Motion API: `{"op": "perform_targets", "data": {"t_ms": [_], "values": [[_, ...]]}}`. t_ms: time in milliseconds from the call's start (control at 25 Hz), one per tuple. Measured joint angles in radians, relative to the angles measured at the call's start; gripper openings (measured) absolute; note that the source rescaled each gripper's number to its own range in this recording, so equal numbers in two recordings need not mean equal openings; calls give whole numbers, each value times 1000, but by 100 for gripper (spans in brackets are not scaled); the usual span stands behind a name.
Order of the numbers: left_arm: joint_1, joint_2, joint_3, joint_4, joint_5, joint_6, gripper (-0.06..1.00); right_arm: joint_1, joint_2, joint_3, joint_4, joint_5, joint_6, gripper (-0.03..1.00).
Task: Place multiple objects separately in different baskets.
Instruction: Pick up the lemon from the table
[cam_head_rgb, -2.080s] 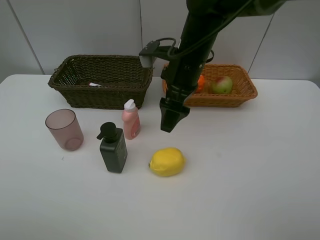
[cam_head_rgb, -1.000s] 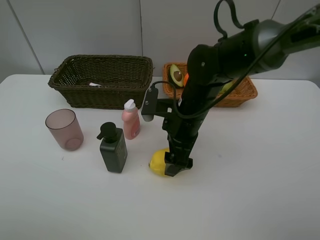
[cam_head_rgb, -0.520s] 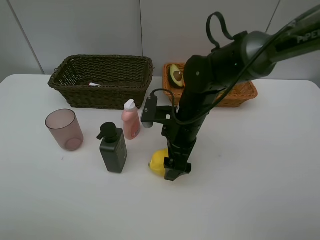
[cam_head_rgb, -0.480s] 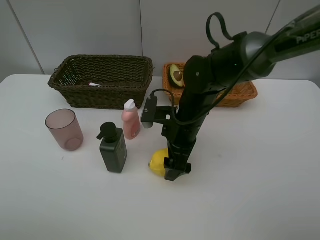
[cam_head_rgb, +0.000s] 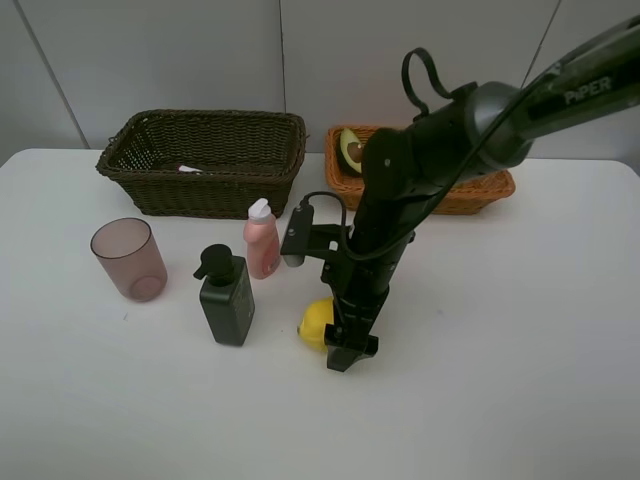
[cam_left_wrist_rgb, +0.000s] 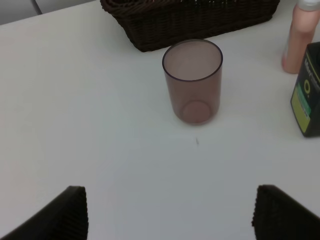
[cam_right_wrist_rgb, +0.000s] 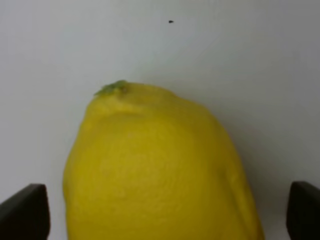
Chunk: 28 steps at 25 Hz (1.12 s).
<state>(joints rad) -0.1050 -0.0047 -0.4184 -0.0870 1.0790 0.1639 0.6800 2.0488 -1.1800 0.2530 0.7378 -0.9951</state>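
Yellow lemon (cam_right_wrist_rgb: 160, 170) squarely between the wide-spread right fingers (cam_right_wrist_rgb: 22, 212)

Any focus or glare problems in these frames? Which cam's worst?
Right wrist: lemon fills the frame, soft from closeness. Left wrist: cup fairly sharp, no glare. Exterior high: even light, faint shadows, arm hides most of the lemon.

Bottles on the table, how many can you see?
2. The small pink bottle stands in front of the dark basket; the dark green pump bottle stands nearer the camera, left of the lemon. The arm could hide another.
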Motion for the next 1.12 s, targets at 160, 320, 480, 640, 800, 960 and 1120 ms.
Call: {"op": "perform_targets", "data": {"t_ms": [160,320,480,640,800,960,1120], "values": [[0,0,0,0,0,0,89,0,0,0,0,-1,0,100],[0,0,0,0,0,0,89,0,0,0,0,-1,0,100],[0,0,0,0,0,0,89,0,0,0,0,4,0,100],[0,0,0,0,0,0,89,0,0,0,0,10,0,100],[0,0,0,0,0,0,89,0,0,0,-1,10,0,100],[0,0,0,0,0,0,89,0,0,0,-9,14,0,90],[0,0,0,0,0,0,89,0,0,0,-27,22,0,55]]}}
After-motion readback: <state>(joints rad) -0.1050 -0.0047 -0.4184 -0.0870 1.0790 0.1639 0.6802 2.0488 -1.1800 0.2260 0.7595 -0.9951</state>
